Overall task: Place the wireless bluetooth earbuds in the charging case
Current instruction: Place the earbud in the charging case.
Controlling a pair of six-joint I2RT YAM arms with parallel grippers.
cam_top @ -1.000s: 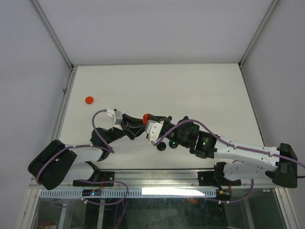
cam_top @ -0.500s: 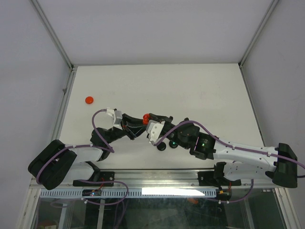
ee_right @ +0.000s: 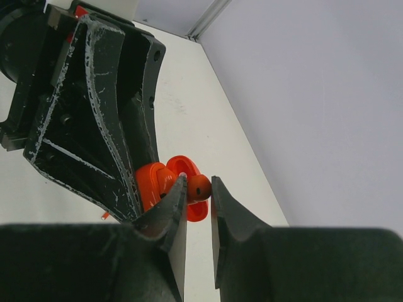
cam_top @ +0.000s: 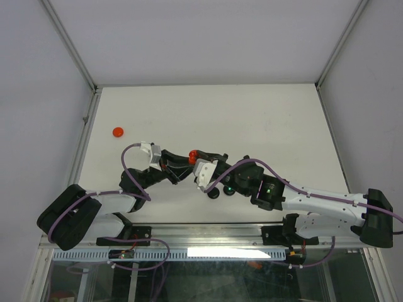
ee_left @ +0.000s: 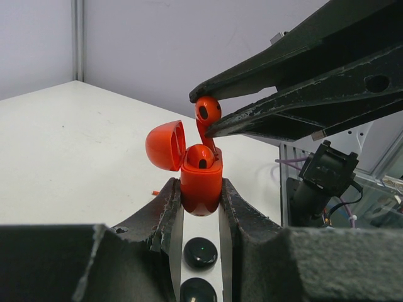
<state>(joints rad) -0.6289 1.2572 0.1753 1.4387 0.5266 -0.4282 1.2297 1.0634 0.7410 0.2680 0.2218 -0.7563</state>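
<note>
- The left gripper [ee_left: 200,196] is clenched on the red case [ee_left: 201,185], holding it upright at the centre bottom of the left wrist view.
- The case's lid [ee_left: 165,146] is swung open to the left.
- The right gripper [ee_right: 198,184] pinches a red earbud [ee_right: 200,187] between its tips. In the left wrist view it enters from the upper right.
- That earbud hangs just above the case's open top with its stem pointing down toward it. Whether the stem is in its socket cannot be told.
- A second earbud [ee_left: 200,157], also red, sits in the case.
- Two black discs [ee_left: 200,252] lie on the table [cam_top: 252,119] below the case.
- In the top view the grippers meet centre-left, and a red disc [cam_top: 118,131] lies well apart at the left edge.
</note>
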